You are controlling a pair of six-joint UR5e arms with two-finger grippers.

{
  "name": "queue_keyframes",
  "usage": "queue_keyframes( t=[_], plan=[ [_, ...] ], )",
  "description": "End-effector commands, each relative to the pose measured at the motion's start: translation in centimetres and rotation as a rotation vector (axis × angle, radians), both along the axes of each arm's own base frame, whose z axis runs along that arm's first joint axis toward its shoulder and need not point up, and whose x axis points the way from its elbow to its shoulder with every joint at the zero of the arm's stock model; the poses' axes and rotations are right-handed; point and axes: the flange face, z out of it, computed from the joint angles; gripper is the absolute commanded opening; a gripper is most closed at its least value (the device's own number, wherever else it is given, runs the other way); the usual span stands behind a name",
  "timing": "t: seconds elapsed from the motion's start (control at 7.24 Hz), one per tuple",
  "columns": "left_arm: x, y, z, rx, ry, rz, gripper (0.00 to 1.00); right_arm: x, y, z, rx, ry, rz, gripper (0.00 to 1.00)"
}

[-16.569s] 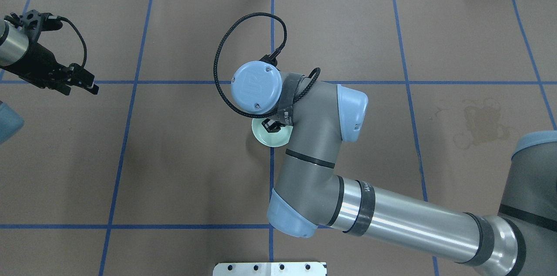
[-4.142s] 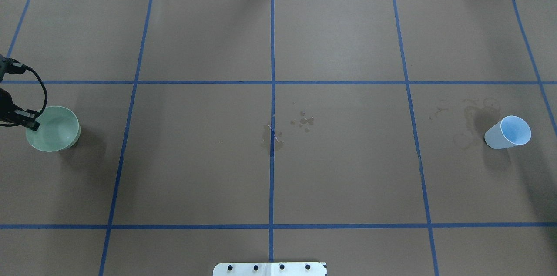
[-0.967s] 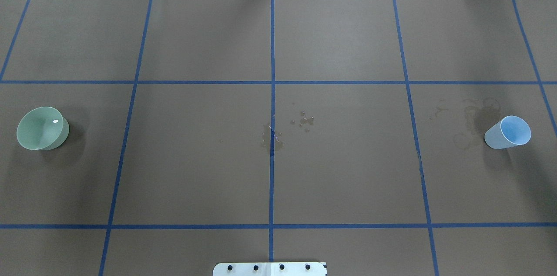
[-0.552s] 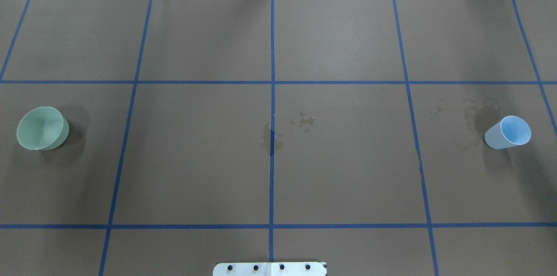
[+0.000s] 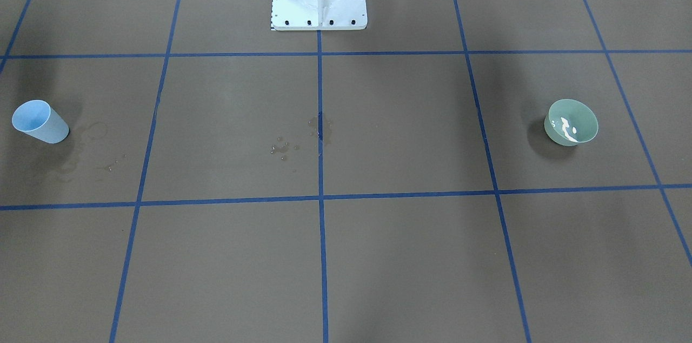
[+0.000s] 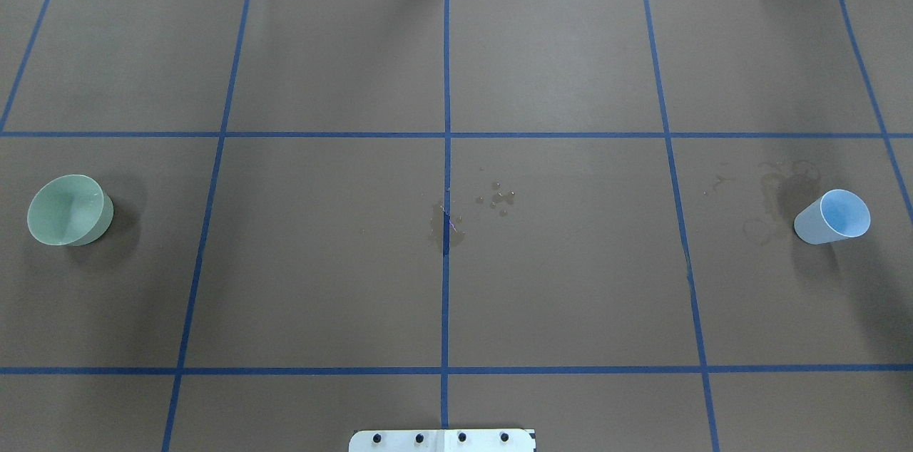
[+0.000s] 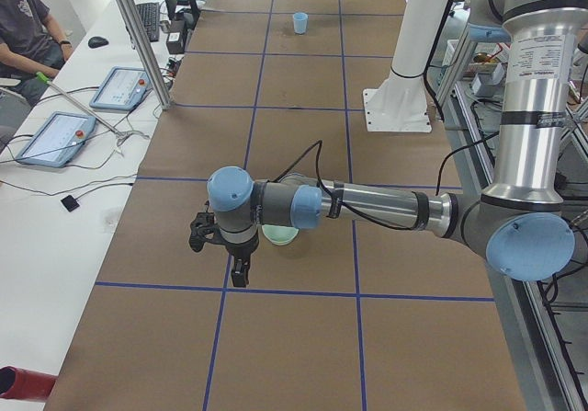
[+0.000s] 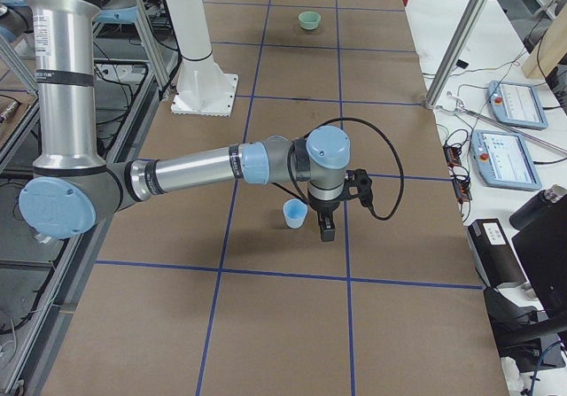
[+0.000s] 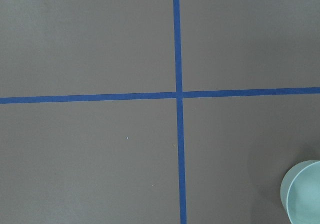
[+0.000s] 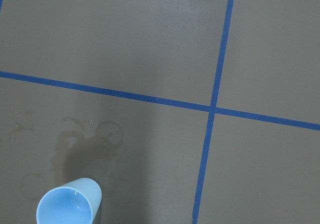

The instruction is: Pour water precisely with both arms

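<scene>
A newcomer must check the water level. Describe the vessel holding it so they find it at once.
On the brown table with its blue tape grid, go to the end on the robot's left. There stands a pale green bowl with water glinting inside; the only other vessel, a blue cup, is at the opposite end.

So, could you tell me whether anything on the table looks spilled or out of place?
Yes: droplets and a wet patch sit mid-table by the centre tape line, and ring stains lie beside the cup.

Bright, even light, sharp focus, soft shadows, white glare on the water (image 5: pixel 566 127).
</scene>
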Motion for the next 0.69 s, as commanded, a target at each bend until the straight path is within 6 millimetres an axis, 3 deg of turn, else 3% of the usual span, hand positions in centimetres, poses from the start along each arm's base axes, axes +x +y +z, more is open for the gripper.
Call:
queue_keyframes(
  t=[0.0, 0.14, 0.28, 0.55],
  plan=[
    [0.0, 0.2, -0.9, 0.018, 0.001, 0.000, 1.00, 0.1, 1.3, -0.1, -0.001, -0.008, 0.000, 1.00],
    [0.1, 0.4, -1.3, 0.023, 0.012, 0.001, 1.00, 0.1, 1.2, 0.1, 0.000, -0.003, -0.001, 1.00],
    [0.1, 2.9, -1.2, 0.021, 0.012, 0.002, 1.00, 0.1, 0.6, 1.8, -0.028, 0.008, -0.002, 1.00],
    [0.1, 3.2, -1.5, 0.028, 0.014, 0.001, 1.00, 0.1, 0.5, 2.2, -0.032, 0.009, -0.002, 1.00]
  ],
)
